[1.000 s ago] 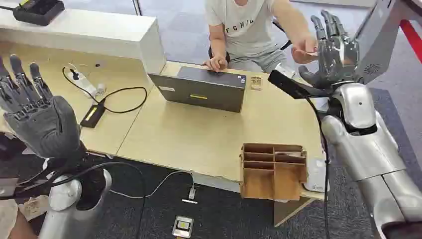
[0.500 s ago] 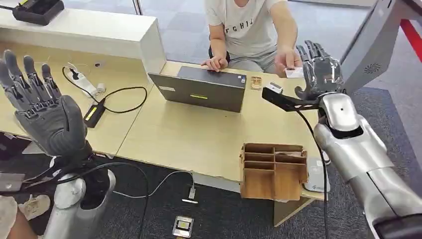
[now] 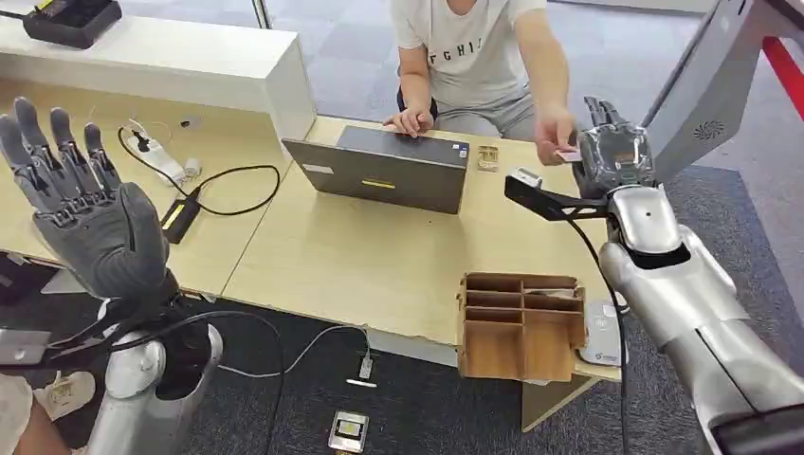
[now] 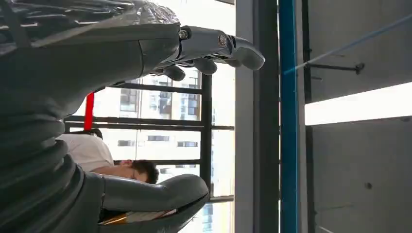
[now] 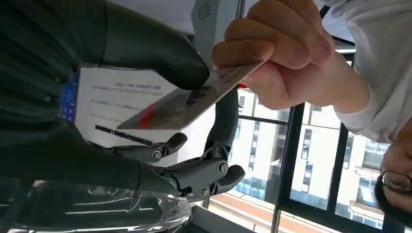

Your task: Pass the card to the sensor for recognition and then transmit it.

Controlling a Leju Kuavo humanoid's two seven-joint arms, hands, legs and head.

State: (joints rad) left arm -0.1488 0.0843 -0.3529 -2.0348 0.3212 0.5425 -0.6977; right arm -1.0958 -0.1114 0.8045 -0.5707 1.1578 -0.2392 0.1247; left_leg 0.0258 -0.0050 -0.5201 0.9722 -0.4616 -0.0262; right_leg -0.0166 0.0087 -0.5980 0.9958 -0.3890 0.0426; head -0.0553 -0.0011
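The right hand (image 5: pixel 160 121), fingers apart, met the thin, stiff, likely slippery card (image 5: pixel 194 97) pinched by a person's hand (image 5: pixel 286 53) beyond the counter's (image 3: pixel 379 256) far right corner, the card's free end being the place to pinch.

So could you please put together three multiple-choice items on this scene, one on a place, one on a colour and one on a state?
1. Where is the wooden organizer?
A. at the table's near edge
B. on the laptop
C. on the white shelf

2. What colour is the person's shirt?
A. red
B. black
C. light grey

3. Who holds the card?
A. the left hand alone
B. the person's hand, with the right hand's thumb touching it
C. nobody, it lies on the table

Answers: 1 A, it stands by the table edge nearest the robot. 2 C, pale with dark letters. 3 B, the person's hand pinches it at the right hand; the left hand is raised, empty.
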